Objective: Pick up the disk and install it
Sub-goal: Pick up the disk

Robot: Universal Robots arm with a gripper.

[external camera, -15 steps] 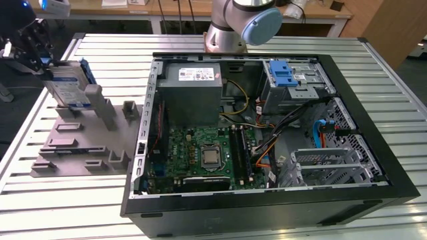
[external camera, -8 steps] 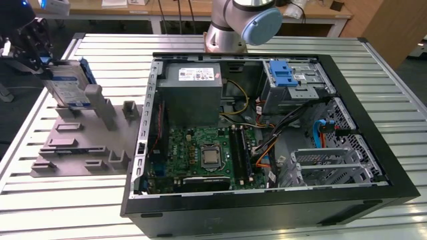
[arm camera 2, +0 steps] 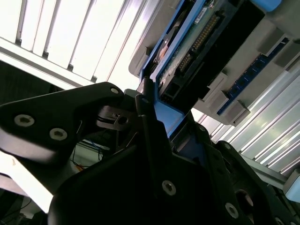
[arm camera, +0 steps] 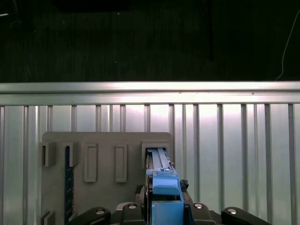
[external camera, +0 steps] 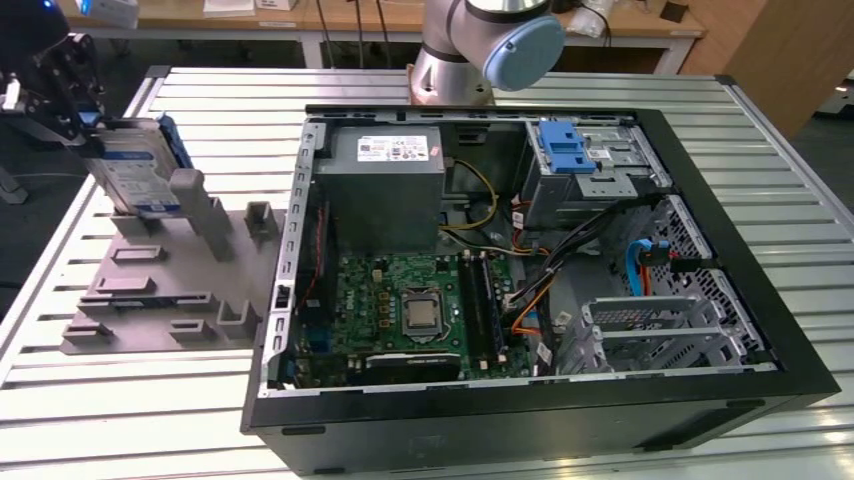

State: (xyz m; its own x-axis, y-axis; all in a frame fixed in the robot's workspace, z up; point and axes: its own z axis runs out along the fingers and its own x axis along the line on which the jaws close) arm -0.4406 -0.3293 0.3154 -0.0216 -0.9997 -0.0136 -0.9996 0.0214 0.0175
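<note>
Between the fingers of the hand [arm camera 2: 165,117], we see the disk [arm camera 2: 187,47] pinched by its blue carrier. The exterior view adds its white-and-blue label, upright over the grey stand [external camera: 147,290] below the hand, well apart from the open computer case [external camera: 534,405]. Whether its lower end touches the stand is hidden.
</note>
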